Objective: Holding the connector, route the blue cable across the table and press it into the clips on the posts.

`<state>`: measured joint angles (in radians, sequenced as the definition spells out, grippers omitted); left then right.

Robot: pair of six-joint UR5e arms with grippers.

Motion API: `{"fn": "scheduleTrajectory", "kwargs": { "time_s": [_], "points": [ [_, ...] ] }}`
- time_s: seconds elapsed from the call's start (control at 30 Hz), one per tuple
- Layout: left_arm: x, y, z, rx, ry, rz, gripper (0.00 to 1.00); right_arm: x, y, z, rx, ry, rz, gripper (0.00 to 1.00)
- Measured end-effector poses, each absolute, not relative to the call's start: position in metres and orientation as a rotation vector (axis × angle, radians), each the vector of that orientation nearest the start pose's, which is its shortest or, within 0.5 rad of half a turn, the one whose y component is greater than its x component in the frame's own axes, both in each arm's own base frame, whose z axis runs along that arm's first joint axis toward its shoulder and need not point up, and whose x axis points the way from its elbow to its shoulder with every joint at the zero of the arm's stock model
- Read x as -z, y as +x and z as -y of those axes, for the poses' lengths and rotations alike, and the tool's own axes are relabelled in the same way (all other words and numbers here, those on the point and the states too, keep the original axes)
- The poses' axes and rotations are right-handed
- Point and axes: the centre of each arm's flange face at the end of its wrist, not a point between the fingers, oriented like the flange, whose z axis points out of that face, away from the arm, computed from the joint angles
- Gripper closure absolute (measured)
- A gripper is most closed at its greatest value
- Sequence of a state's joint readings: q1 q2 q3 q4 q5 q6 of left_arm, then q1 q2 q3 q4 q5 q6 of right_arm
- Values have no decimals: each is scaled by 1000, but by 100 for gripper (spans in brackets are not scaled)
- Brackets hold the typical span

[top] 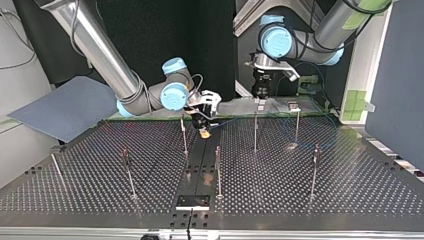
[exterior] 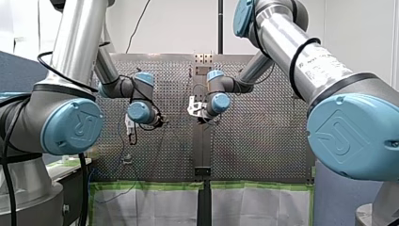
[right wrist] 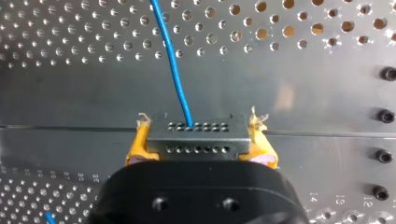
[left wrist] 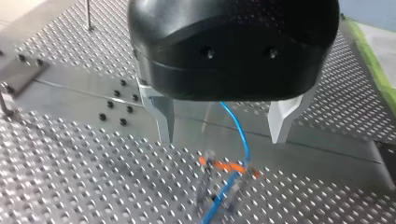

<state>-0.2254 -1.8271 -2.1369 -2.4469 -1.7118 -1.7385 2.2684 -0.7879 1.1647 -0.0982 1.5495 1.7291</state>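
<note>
Yellow-padded, my right hand (right wrist: 199, 125) clamped the grey metal connector (right wrist: 198, 142), clear only from its wrist; thin blue cable (right wrist: 175, 70) ran over perforated steel tabletop (right wrist: 299, 88); my left hand (left wrist: 223, 136) hung open above it

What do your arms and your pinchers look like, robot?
Both my left arm and my right arm are shiny silver tubes with round light-blue joint caps stamped with a logo, and black cables run along them. My left gripper is a smooth black dome with two pale metal fingers. My right gripper is black too, with yellow pads.
</note>
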Motion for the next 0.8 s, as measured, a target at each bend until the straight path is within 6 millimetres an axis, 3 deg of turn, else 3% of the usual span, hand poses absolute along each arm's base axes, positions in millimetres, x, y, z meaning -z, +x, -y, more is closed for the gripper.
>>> {"fn": "scheduleTrajectory", "kwargs": {
  "time_s": [0.2, 0.47, 0.67, 0.8],
  "points": [
    [-175, 419, 241, 198, -56, -1684, 0, -196, 573, 476, 2054, -2528, -1414, 100],
    [-170, 430, 279, 237, -31, -1683, 0, -196, 570, 480, 2051, -2528, -1425, 100],
    [-181, 446, 291, 255, -39, -1660, 0, -195, 567, 481, 2037, -2536, -1433, 100],
    [-178, 455, 296, 248, -45, -1676, 0, -195, 565, 482, 2028, -2542, -1438, 100]
  ]
}}
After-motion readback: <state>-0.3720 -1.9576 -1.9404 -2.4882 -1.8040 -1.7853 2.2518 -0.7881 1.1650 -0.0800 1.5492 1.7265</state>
